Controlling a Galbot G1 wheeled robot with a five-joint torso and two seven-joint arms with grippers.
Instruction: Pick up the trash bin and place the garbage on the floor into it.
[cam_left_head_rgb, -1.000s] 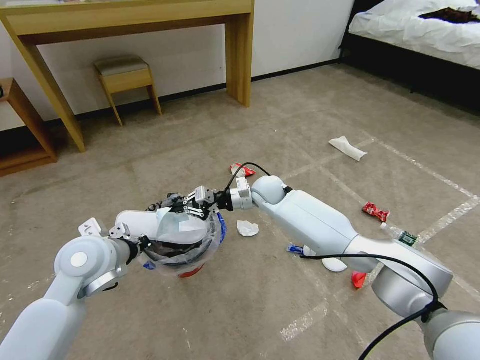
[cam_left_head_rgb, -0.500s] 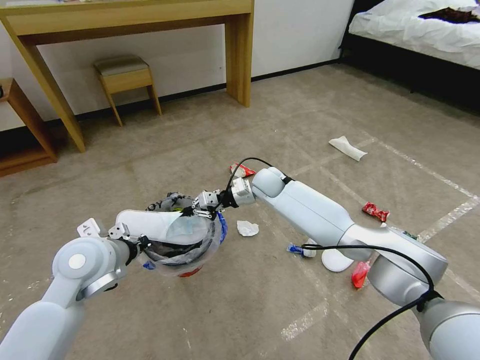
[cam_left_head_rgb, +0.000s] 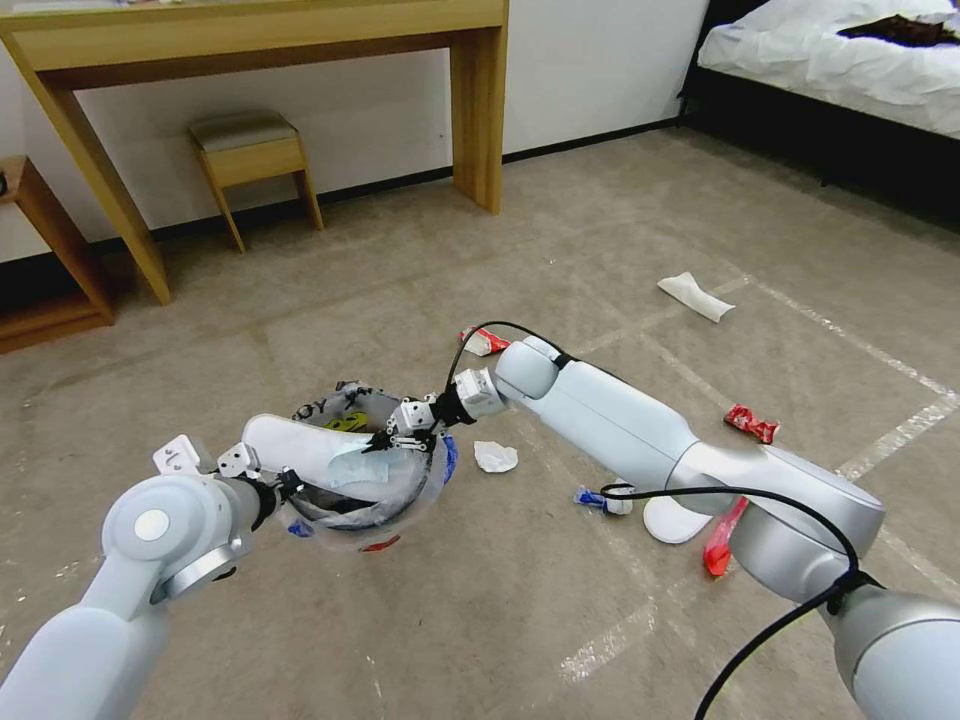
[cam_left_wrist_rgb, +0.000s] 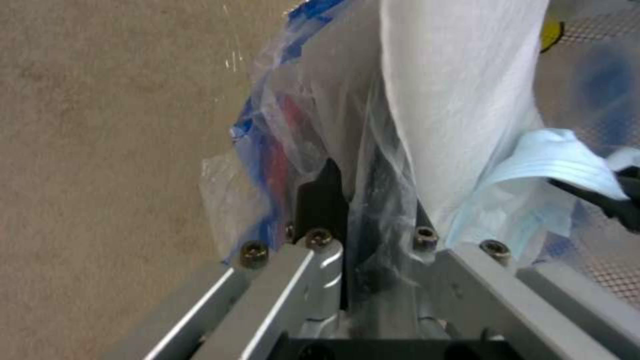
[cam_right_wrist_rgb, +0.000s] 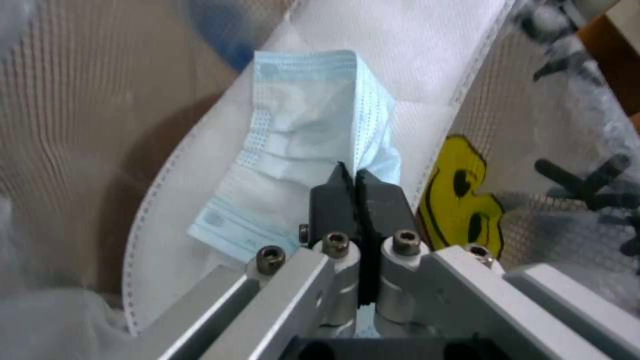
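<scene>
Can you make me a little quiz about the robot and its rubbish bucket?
1. True or false: the right pincer is shut on a light blue paper face mask.
2. What grips the rim of the small round see-through greyish bin with its clear plastic liner? A) left pincer B) right pincer C) a hand
3. Fill in: the crumpled white paper lies on the beige ___.
Key: 1 true; 2 A; 3 carpet.

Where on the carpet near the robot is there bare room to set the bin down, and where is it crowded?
Bare beige carpet lies in front of the see-through greyish bucket with clear liner, and between it and the wooden stool. Crowded: right of the bin, with crumpled white paper, white slipper and red wrapper.
</scene>
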